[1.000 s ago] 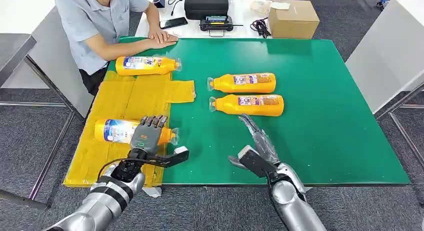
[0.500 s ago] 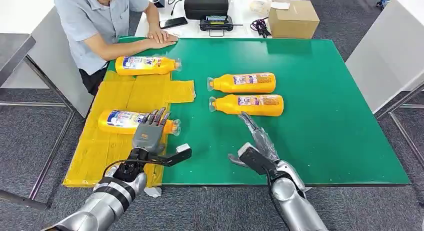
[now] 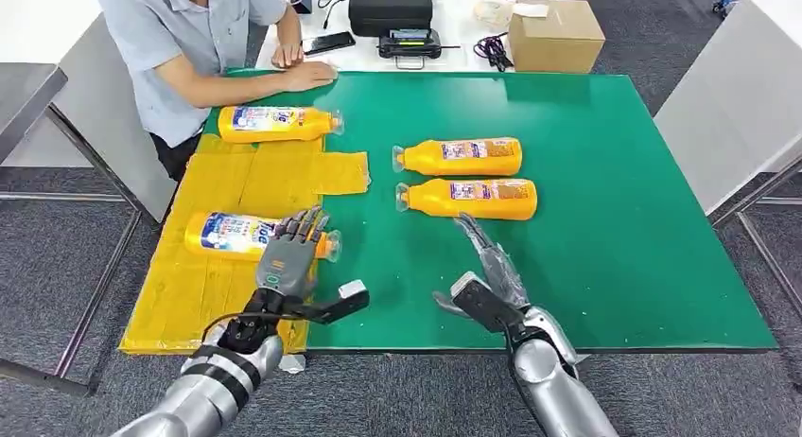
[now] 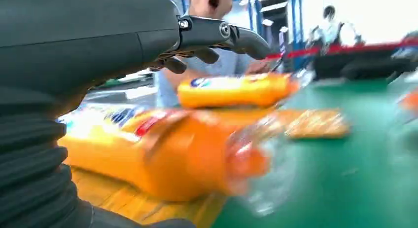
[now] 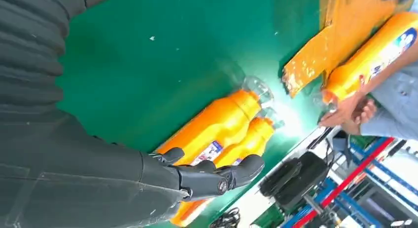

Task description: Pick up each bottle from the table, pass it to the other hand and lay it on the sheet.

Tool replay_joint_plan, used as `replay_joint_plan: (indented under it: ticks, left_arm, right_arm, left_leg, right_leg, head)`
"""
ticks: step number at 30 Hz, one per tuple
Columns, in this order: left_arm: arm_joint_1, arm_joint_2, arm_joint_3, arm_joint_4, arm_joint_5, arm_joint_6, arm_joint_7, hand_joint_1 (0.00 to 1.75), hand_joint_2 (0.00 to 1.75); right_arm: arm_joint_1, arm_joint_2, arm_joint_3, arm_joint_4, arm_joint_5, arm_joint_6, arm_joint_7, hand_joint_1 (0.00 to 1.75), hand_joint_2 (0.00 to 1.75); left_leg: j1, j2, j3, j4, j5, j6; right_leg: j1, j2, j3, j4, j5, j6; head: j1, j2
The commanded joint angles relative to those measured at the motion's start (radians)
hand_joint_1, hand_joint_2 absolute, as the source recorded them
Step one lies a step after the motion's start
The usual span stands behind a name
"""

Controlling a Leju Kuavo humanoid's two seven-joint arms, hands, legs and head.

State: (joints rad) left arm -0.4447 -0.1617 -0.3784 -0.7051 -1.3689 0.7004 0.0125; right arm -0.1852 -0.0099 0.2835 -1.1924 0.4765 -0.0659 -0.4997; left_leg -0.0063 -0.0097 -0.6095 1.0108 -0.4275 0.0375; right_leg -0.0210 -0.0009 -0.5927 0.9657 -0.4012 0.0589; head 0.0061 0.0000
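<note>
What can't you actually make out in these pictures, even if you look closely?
- Head view: whether the left robot hand touches the near bottle; the fingers hide the contact.
- Left wrist view: that bottle's label, blurred.
- Head view: label text on the two bottles on the green mat, too small.
- Head view: the person, cut off by the top edge.
</note>
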Motion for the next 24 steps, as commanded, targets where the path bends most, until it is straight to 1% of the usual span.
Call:
replay_joint_plan:
  ticks: [1,2,3,4,5,8,9,11,12,13,14,15,16,17,18,19,20,21,23,24]
  left_arm:
    - [0.289,-0.129,0.124,-0.535,0.334,-0.002,-0.397,0.00,1.75]
    - [0.337,-0.164,0.145,-0.568,0.468,-0.002,-0.516,0.00,1.75]
    - [0.351,-0.165,0.127,-0.577,0.522,-0.002,-0.538,0.00,1.75]
    - [0.351,-0.165,0.127,-0.577,0.522,-0.002,-0.538,0.00,1.75]
    - [0.351,-0.165,0.127,-0.577,0.522,-0.002,-0.538,0.00,1.75]
    - [0.351,-0.165,0.127,-0.577,0.522,-0.002,-0.538,0.00,1.75]
    - [0.351,-0.165,0.127,-0.577,0.522,-0.002,-0.538,0.00,1.75]
    - [0.351,-0.165,0.127,-0.577,0.522,-0.002,-0.538,0.00,1.75]
    - [0.359,-0.158,0.108,-0.573,0.640,-0.002,-0.590,0.00,1.75]
    - [0.369,-0.159,0.098,-0.581,0.691,-0.002,-0.606,0.00,1.75]
    - [0.394,-0.144,0.056,-0.602,0.771,-0.002,-0.618,0.00,1.75]
    - [0.422,-0.150,0.052,-0.625,0.809,-0.002,-0.629,0.00,1.75]
    - [0.432,-0.143,0.039,-0.628,0.848,-0.002,-0.640,0.00,1.75]
    - [0.437,-0.141,0.032,-0.635,0.878,-0.002,-0.665,0.00,1.75]
    - [0.436,-0.137,0.027,-0.636,0.897,-0.002,-0.678,0.00,1.75]
    - [0.423,-0.117,-0.012,-0.640,0.947,-0.002,-0.665,0.00,1.75]
    - [0.413,-0.096,-0.044,-0.651,0.988,-0.002,-0.640,0.00,1.75]
    - [0.410,-0.085,-0.060,-0.658,1.009,-0.002,-0.627,0.00,1.75]
    - [0.409,-0.074,-0.072,-0.670,1.027,-0.002,-0.613,0.00,1.75]
    - [0.403,-0.057,-0.100,-0.676,1.058,-0.002,-0.595,0.00,1.75]
  right_arm:
    - [0.131,0.064,-0.127,-0.214,-0.127,-0.134,-0.058,0.00,1.75]
    - [0.166,0.080,-0.157,-0.273,-0.223,-0.105,-0.053,0.00,1.75]
    - [0.177,0.088,-0.170,-0.286,-0.280,-0.075,-0.035,0.00,1.75]
    - [0.177,0.088,-0.170,-0.286,-0.280,-0.075,-0.035,0.00,1.75]
    - [0.177,0.088,-0.170,-0.286,-0.280,-0.075,-0.035,0.00,1.75]
    - [0.177,0.088,-0.170,-0.286,-0.280,-0.075,-0.035,0.00,1.75]
    - [0.177,0.088,-0.170,-0.286,-0.280,-0.075,-0.035,0.00,1.75]
    - [0.177,0.088,-0.170,-0.286,-0.280,-0.075,-0.035,0.00,1.75]
    - [0.184,0.099,-0.198,-0.278,-0.369,-0.039,-0.013,0.00,1.75]
    - [0.192,0.105,-0.211,-0.282,-0.385,-0.051,-0.003,0.00,0.00]
    - [0.211,0.110,-0.229,-0.296,-0.403,-0.075,0.011,0.00,0.00]
    - [0.223,0.116,-0.242,-0.300,-0.326,-0.179,0.047,0.00,0.00]
    - [0.230,0.111,-0.229,-0.311,-0.272,-0.233,0.041,0.00,0.00]
    - [0.230,0.071,-0.190,-0.313,-0.111,-0.321,0.011,0.00,1.75]
    - [0.230,0.060,-0.173,-0.311,-0.012,-0.382,0.009,0.00,1.75]
    - [0.224,0.019,-0.147,-0.300,0.162,-0.444,0.040,0.00,1.75]
    - [0.219,-0.004,-0.148,-0.288,0.262,-0.486,0.079,0.00,1.75]
    - [0.215,-0.016,-0.148,-0.276,0.328,-0.513,0.099,0.00,1.75]
    - [0.205,-0.038,-0.148,-0.251,0.337,-0.511,0.104,0.00,1.75]
    - [0.195,-0.055,-0.143,-0.222,0.416,-0.532,0.133,0.00,1.75]
  left_leg:
    - [0.000,0.000,0.001,0.000,-0.002,-0.001]
    - [0.000,0.001,0.001,0.001,-0.003,-0.002]
    - [0.000,0.000,0.001,0.001,-0.003,-0.001]
    - [0.000,0.000,0.000,0.000,-0.003,-0.001]
    - [0.001,0.001,0.003,0.001,-0.005,-0.002]
    - [0.000,0.001,-0.001,0.000,-0.003,-0.002]
    - [0.001,0.002,0.001,0.001,-0.004,-0.003]
    - [0.000,0.001,-0.001,0.000,-0.002,-0.002]
    - [0.001,0.002,0.002,0.000,-0.003,-0.003]
    - [0.001,0.001,0.001,-0.001,-0.002,-0.002]
    - [0.001,0.001,0.001,-0.001,-0.002,-0.001]
    - [0.001,0.001,0.003,-0.001,-0.003,-0.002]
    - [0.001,0.001,0.002,-0.001,-0.002,-0.002]
    - [0.000,0.001,0.003,-0.001,-0.002,-0.002]
    - [0.001,0.001,0.005,0.000,-0.003,-0.002]
    - [0.001,0.001,0.003,-0.001,-0.003,-0.002]
    - [0.000,0.000,0.001,-0.001,-0.002,-0.001]
    - [0.001,0.001,0.005,0.000,-0.004,-0.002]
    - [0.000,0.001,0.002,-0.001,-0.002,-0.001]
    - [0.001,0.001,0.004,-0.001,-0.003,-0.002]
  right_leg:
    - [0.000,0.000,0.001,0.000,-0.002,-0.001]
    - [0.001,0.000,0.001,0.001,-0.003,-0.002]
    - [0.000,-0.001,0.001,0.001,-0.003,-0.002]
    - [0.000,-0.001,0.000,0.000,-0.003,-0.002]
    - [0.001,0.000,0.003,0.001,-0.004,-0.003]
    - [0.000,0.000,-0.001,0.000,-0.001,-0.002]
    - [0.001,0.001,0.001,0.001,-0.002,-0.003]
    - [0.001,0.001,-0.001,-0.001,-0.001,-0.002]
    - [0.001,0.001,0.001,-0.001,-0.002,-0.003]
    - [0.001,0.001,0.001,-0.001,-0.001,-0.003]
    - [0.001,0.000,0.000,-0.001,-0.001,-0.002]
    - [0.001,0.000,0.003,-0.001,-0.002,-0.003]
    - [0.001,0.000,0.002,-0.001,-0.002,-0.002]
    - [0.000,0.000,0.002,-0.001,-0.002,-0.002]
    - [0.001,0.000,0.004,-0.001,-0.003,-0.003]
    - [0.001,0.000,0.003,-0.001,-0.002,-0.002]
    - [0.000,0.000,0.001,-0.001,-0.001,-0.001]
    - [0.001,0.000,0.005,-0.002,-0.003,-0.003]
    - [0.000,0.000,0.001,-0.002,-0.001,-0.001]
    - [0.001,0.000,0.004,-0.002,-0.002,-0.003]
  head:
    - [0.000,0.000]
    - [0.000,0.000]
    - [0.000,0.000]
    - [0.000,0.000]
    - [0.000,0.000]
    - [0.000,0.000]
    - [0.000,0.000]
    - [0.000,0.000]
    - [0.000,0.000]
    - [0.000,0.000]
    - [0.000,0.000]
    - [0.000,0.000]
    - [0.000,0.000]
    - [-0.001,0.000]
    - [0.000,0.000]
    - [0.000,0.000]
    - [0.000,0.000]
    - [0.000,0.000]
    - [-0.001,0.000]
    - [0.000,0.000]
